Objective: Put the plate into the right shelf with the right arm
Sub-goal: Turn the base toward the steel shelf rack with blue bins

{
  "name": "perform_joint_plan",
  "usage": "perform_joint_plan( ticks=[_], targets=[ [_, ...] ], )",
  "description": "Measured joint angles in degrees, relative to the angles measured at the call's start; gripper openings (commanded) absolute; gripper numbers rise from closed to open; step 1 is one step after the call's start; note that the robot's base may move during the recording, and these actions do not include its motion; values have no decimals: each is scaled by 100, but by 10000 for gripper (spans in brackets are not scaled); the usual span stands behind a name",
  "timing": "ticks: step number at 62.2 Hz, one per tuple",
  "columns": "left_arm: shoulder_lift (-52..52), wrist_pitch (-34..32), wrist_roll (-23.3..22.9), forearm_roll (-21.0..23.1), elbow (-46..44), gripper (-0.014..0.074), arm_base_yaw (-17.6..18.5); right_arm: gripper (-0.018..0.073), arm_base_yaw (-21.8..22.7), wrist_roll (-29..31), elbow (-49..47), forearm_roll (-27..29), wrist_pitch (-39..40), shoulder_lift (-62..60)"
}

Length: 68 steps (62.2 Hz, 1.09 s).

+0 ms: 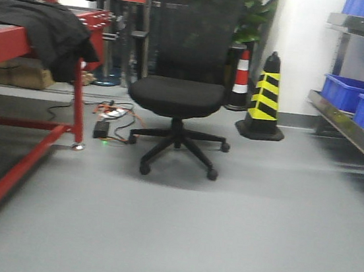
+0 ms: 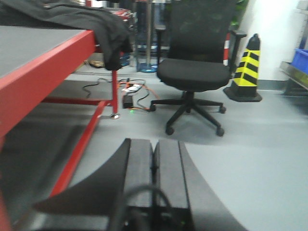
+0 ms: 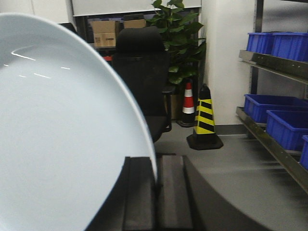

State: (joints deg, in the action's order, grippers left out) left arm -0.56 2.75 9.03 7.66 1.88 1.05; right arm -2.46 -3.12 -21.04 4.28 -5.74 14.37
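The white plate [image 3: 62, 139] fills the left half of the right wrist view, held on edge. My right gripper [image 3: 156, 163] is shut on its rim, one dark finger on each side. The right shelf [image 3: 269, 139] runs along the right side, its steel beams carrying blue bins [image 3: 274, 113]; it also shows in the front view as a steel shelf [image 1: 351, 133] with blue bins [image 1: 362, 98]. My left gripper [image 2: 154, 147] is shut with nothing in it, hanging over the grey floor. Neither gripper shows in the front view.
A black office chair [image 1: 181, 96] stands mid-floor ahead. A yellow-black cone [image 1: 264, 99] and a red-white cone [image 1: 241, 77] stand behind it. A red-framed table [image 1: 20, 46] with a dark garment is on the left. Cables and a power strip [image 1: 112, 117] lie on the floor.
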Motion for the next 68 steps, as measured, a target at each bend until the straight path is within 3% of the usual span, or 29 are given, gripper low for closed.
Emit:
perform_joint_plan(
  ticks=[68],
  targets=[
    [0, 0, 0, 0, 0, -128, 0, 51, 0, 0, 0, 0, 0, 0]
  ],
)
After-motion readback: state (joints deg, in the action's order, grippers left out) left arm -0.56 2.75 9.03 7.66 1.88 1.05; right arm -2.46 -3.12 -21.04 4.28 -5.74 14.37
